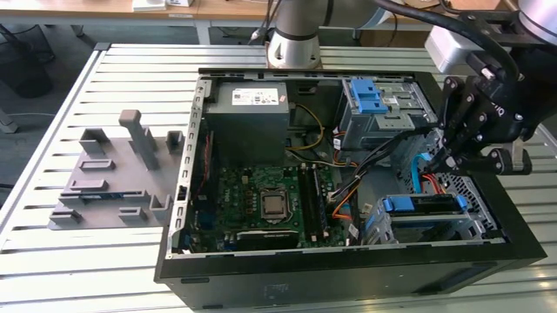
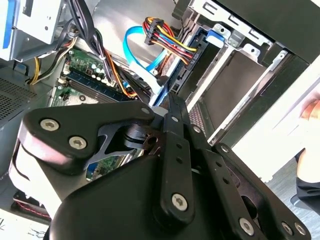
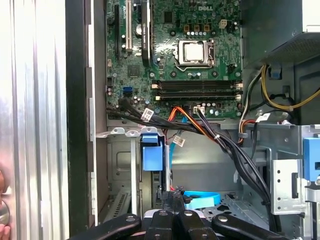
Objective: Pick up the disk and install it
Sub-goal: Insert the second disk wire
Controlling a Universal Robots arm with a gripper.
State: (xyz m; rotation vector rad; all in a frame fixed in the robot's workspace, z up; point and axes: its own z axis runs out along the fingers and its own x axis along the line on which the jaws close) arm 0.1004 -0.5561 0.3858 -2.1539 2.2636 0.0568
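Note:
The disk [image 1: 424, 205] stands on edge in the lower drive cage at the case's front corner, on the exterior view's right, with its blue bracket facing up. Its blue tab [image 3: 152, 152] appears in the first wrist view and its blue rail [image 2: 186, 62] in the second. My gripper [image 1: 454, 162] hangs just above that cage. Its black fingers are shut together, holding nothing, and the tips [image 2: 169, 106] sit at the near end of the blue rail. In the first wrist view the gripper [image 3: 173, 199] is beside the disk's edge.
The open computer case [image 1: 348, 274] lies on a slatted metal table. Inside are a grey power supply [image 1: 248, 107], a motherboard [image 1: 261, 195], an upper cage with a blue latch [image 1: 376, 98], and a blue cable [image 1: 421, 171] with wire bundles near the gripper. A grey fixture [image 1: 113, 176] sits left.

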